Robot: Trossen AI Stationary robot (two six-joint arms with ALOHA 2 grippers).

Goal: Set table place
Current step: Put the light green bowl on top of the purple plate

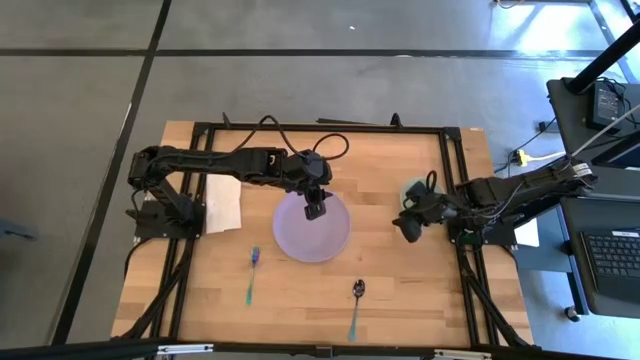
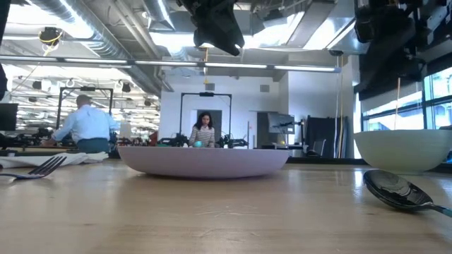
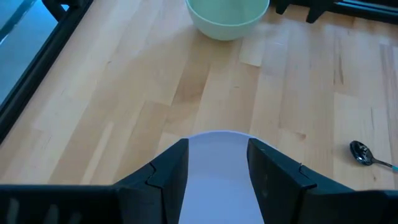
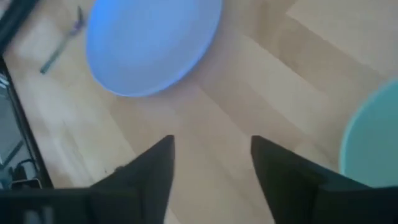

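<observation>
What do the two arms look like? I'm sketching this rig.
Both arms are black and jointed, with loose black cables looping along them. The left end effector and the right end effector each end in two flat, dark fingers that taper toward the tips. No markings are readable.

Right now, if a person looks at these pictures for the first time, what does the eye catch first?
First comes the pale lavender plate in the middle of the table, with the left end effector hanging part open high above it. Next is the mint bowl to the right, with the right end effector open beside it. A fork and a spoon lie near the front edge.
</observation>
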